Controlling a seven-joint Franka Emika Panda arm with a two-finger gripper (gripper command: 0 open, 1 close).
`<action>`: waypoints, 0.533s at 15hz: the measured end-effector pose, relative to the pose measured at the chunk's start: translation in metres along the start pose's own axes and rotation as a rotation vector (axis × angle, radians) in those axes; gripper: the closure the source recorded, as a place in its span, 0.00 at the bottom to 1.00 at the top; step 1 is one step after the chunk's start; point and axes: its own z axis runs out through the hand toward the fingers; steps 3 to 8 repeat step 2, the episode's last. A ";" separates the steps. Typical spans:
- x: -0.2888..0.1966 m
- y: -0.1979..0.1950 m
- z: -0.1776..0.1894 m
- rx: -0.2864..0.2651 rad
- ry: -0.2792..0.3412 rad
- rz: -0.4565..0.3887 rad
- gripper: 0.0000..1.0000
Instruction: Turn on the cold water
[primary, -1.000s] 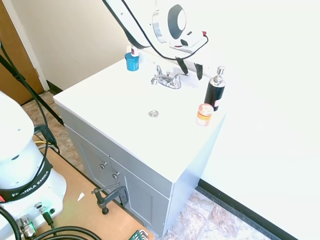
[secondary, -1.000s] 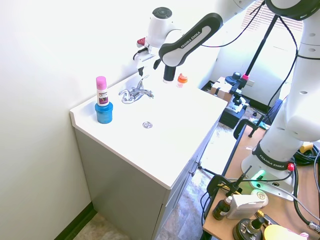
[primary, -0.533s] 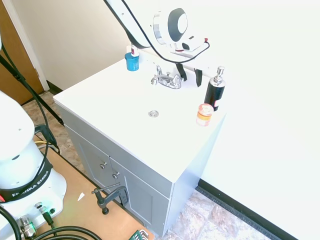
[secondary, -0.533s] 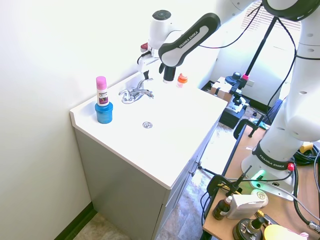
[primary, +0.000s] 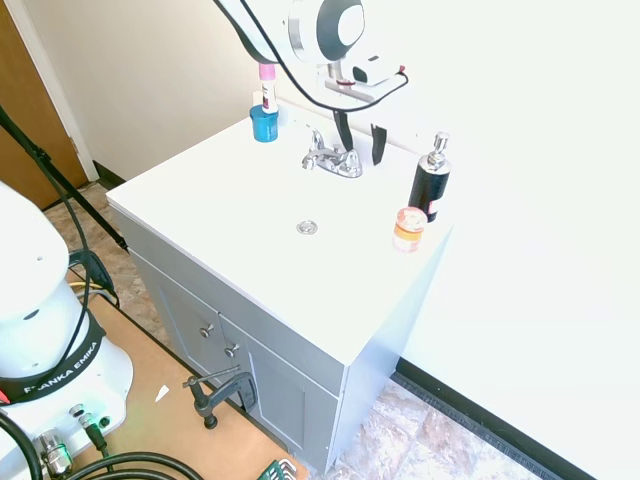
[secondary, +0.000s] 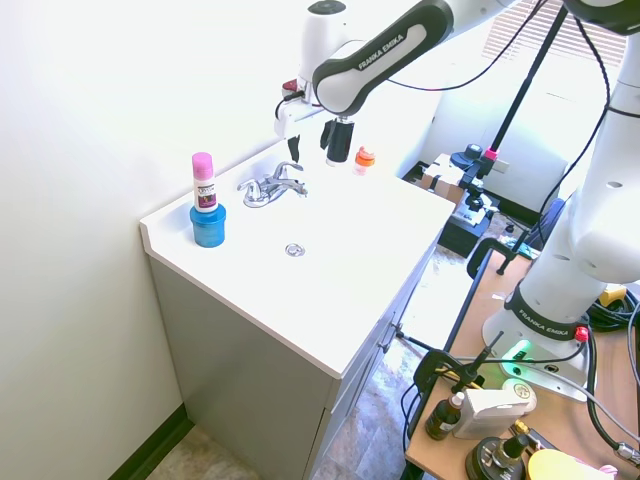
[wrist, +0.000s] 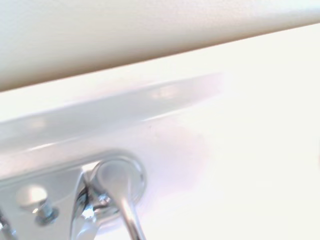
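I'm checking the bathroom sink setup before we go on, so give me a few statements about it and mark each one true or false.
1. The gripper is open, hanging above the faucet. True.
2. Water is running from the faucet. False: no water is visible.
3. The black soap bottle stands next to a small orange-capped jar. True.
4. The gripper holds the pink-capped bottle. False: that bottle stands on a blue jar at the far end of the counter, and the gripper is empty.
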 end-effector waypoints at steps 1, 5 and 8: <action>-0.007 0.006 -0.015 0.011 -0.022 0.002 0.00; -0.015 0.014 -0.029 0.021 -0.047 -0.002 0.00; -0.015 0.014 -0.029 0.021 -0.047 -0.002 0.00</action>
